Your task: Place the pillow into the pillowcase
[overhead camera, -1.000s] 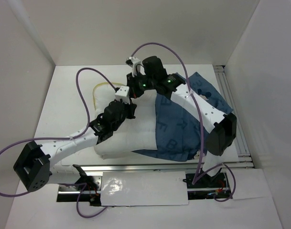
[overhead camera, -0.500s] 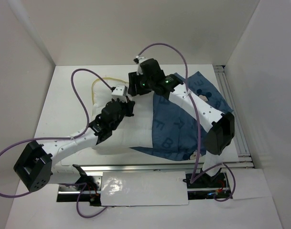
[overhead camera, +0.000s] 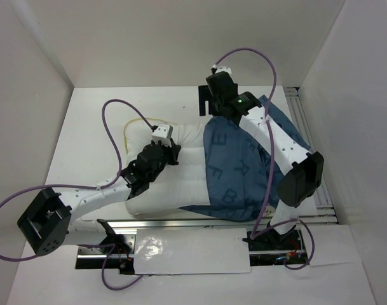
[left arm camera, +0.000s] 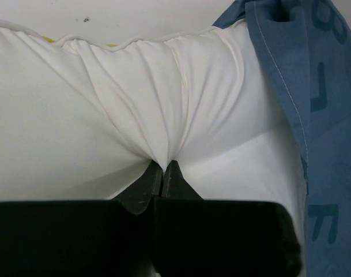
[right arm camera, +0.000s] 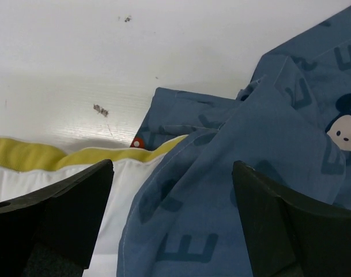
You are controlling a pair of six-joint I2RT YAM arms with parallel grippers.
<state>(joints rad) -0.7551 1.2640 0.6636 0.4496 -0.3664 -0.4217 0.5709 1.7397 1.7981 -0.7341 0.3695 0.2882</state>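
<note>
Pinching a fold of the pillow (left arm camera: 94, 109), the left gripper (left arm camera: 163, 168) has its jaws pressed together on the white fabric gathered at its tips. The right gripper (right arm camera: 172, 173) stands spread wide and grips nothing. The pillowcase (right arm camera: 267, 133) lies beneath and ahead of it, its hem overlapping the pillow's yellow-trimmed edge.

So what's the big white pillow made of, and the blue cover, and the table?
The pillow: soft matte white cloth, likely over squashy stuffing; it puckers into folds where the left gripper pinches it.
The pillowcase: thin matte blue cloth with printed letters, maybe cotton; it lies crumpled and has a stitched hem.
The table: hard, smooth and white, maybe painted board; small scuffs show.
</note>
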